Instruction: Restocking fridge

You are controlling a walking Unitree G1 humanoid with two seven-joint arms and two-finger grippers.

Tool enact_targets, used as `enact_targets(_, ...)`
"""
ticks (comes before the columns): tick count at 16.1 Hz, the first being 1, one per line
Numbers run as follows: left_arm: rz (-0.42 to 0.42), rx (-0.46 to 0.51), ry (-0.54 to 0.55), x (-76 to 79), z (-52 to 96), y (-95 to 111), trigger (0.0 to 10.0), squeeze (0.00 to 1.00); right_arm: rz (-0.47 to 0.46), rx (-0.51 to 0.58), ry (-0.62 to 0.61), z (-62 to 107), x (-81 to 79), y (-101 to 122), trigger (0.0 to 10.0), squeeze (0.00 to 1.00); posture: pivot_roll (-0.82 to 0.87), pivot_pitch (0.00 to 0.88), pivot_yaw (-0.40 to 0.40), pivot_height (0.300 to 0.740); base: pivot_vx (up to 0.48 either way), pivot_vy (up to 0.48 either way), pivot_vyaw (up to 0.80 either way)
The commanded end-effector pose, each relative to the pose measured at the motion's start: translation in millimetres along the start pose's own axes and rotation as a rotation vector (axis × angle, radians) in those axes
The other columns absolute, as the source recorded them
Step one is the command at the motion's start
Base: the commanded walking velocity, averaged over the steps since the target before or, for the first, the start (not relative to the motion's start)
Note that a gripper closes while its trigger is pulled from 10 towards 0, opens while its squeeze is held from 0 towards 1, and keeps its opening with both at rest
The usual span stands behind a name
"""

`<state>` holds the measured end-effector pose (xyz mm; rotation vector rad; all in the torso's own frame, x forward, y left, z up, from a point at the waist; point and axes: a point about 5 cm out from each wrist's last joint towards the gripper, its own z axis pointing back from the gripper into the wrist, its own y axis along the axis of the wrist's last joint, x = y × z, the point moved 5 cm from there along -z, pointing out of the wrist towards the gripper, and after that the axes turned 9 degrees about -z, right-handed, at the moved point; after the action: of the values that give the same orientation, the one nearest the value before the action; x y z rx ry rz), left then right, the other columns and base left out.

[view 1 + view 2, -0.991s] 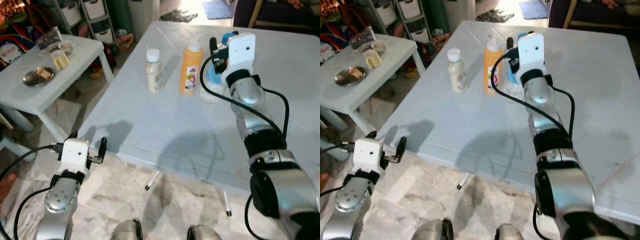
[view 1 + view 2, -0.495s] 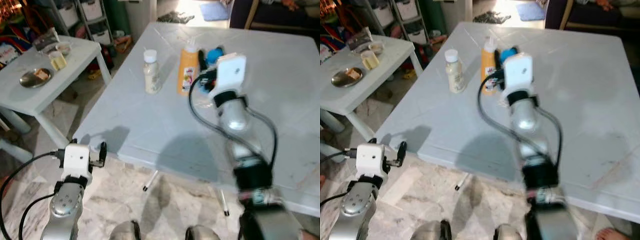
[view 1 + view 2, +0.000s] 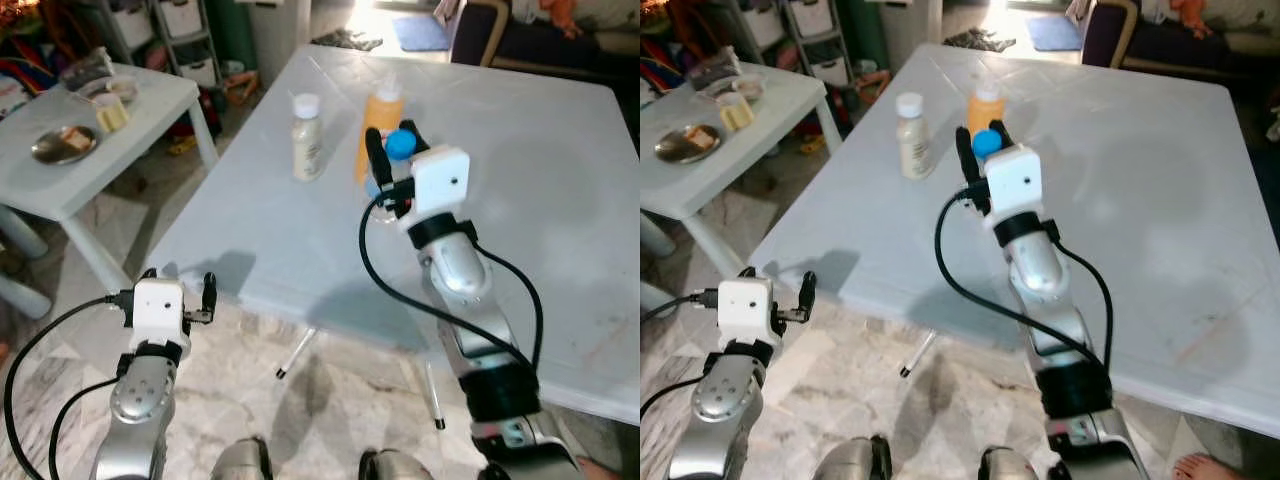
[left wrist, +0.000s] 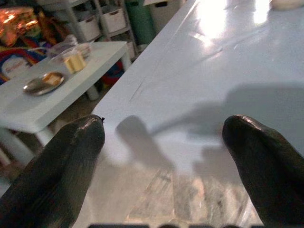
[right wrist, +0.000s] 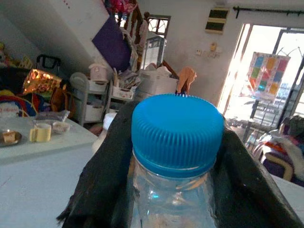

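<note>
Your right gripper (image 3: 388,158) is over the pale blue worktop (image 3: 560,170), fingers (image 5: 102,166) clamped on either side of a clear water bottle (image 5: 172,202) just under its blue cap (image 5: 177,132). In the head views the cap (image 3: 986,142) sits between the two black fingers, right in front of the orange juice bottle (image 3: 380,120); the bottle looks lifted off the worktop, though its base is hidden by the gripper. Take the orange bottle as your landmark: the small cream bottle with a white cap (image 3: 307,138) stands upright just beside it, toward the worktop's left edge, apart from it.

Your left gripper (image 3: 180,295) hangs low, off the worktop's near left corner and well apart from the orange bottle; its fingers (image 4: 61,171) are spread and hold nothing.

Further left of the orange bottle, a white side table (image 3: 40,185) carries a metal dish (image 3: 63,145) and small containers (image 3: 112,112).
</note>
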<state>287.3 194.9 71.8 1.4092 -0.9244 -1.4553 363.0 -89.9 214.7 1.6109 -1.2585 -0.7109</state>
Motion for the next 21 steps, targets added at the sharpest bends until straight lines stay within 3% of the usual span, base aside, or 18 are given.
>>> enact_targets(1, -0.008, -0.043, 0.007, -1.2, 2.4, -11.1, 10.0, 0.0, 0.003, -0.111, -0.019, 13.5, 5.6, -29.2, 10.0, 0.0, -0.01, 0.068, 0.024, 0.74, -0.292, 0.0, 0.0)
enact_targets(11, 0.002, -0.035, -0.002, 6.7, -0.5, -9.9, 10.0, 0.0, 0.027, -0.083, 0.032, 19.7, -0.9, -26.0, 10.0, 0.0, -0.03, 0.069, 0.012, 0.74, -0.303, 0.0, 0.0)
enact_targets(15, -0.003, -0.033, 0.012, 4.1, 4.2, -12.1, 10.0, 0.0, 0.012, -0.073, 0.093, 19.2, -14.0, -24.6, 10.0, 0.0, -0.02, 0.072, 0.003, 0.74, -0.298, 0.0, 0.0)
enact_targets(21, -0.008, -0.041, 0.008, 6.4, 6.8, -14.2, 10.0, 0.0, 0.009, -0.088, 0.098, 25.3, -11.5, -30.0, 10.0, 0.0, -0.02, 0.084, 0.008, 0.74, -0.292, 0.0, 0.8)
